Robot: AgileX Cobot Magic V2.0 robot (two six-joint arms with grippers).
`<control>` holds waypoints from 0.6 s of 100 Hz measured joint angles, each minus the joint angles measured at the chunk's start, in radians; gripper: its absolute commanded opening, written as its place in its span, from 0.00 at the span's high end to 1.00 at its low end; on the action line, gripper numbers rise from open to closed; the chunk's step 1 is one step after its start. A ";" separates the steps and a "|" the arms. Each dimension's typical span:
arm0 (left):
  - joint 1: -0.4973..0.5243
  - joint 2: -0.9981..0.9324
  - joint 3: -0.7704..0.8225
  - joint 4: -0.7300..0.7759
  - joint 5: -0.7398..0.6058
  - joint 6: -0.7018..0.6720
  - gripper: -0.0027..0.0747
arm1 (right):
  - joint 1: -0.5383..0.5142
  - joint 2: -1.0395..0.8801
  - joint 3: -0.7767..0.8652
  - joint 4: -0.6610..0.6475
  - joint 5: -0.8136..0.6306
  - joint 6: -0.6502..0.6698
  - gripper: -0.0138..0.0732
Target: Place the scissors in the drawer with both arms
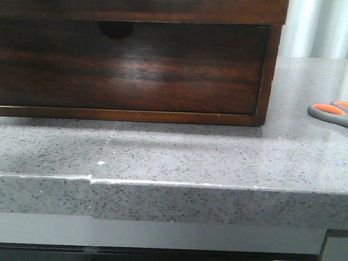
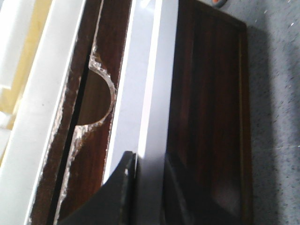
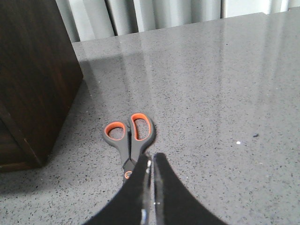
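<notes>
The scissors [image 1: 340, 115], grey with orange-lined loops, lie flat on the speckled counter at the far right of the front view. In the right wrist view the scissors [image 3: 129, 136] lie just beyond my right gripper [image 3: 151, 161], which is shut with nothing between its fingers; the blades are hidden under one finger. My left gripper [image 2: 150, 171] straddles a pale grey strip [image 2: 152, 93], apparently the top edge of the drawer front, with a finger tight against each side. The dark band [image 1: 170, 5] across the top of the front view is the drawer. Only a dark fingertip of my left gripper shows at the top left edge of the front view.
Below the band sits a second dark wooden drawer [image 1: 166, 71] with a small half-round finger notch [image 1: 115, 29]. The cabinet's side wall [image 3: 33, 70] stands close to the scissors. Grey counter [image 3: 211, 93] stretches beyond them. The counter's front edge [image 1: 171, 183] is near the camera.
</notes>
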 measured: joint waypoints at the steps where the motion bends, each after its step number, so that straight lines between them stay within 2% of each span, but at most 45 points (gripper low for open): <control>1: 0.000 -0.008 0.005 0.000 -0.004 0.000 0.99 | 0.000 0.000 0.000 0.000 0.000 0.000 0.90; 29: 0.000 -0.145 0.080 0.035 -0.055 0.004 0.99 | 0.000 0.000 0.000 0.000 0.000 0.000 0.90; 54: 0.000 -0.163 0.090 0.055 -0.075 0.004 0.99 | 0.000 0.000 0.000 0.000 0.000 0.000 0.90; 60: 0.000 -0.164 0.090 0.055 -0.077 0.004 0.96 | 0.000 0.000 0.000 0.000 0.000 0.000 0.90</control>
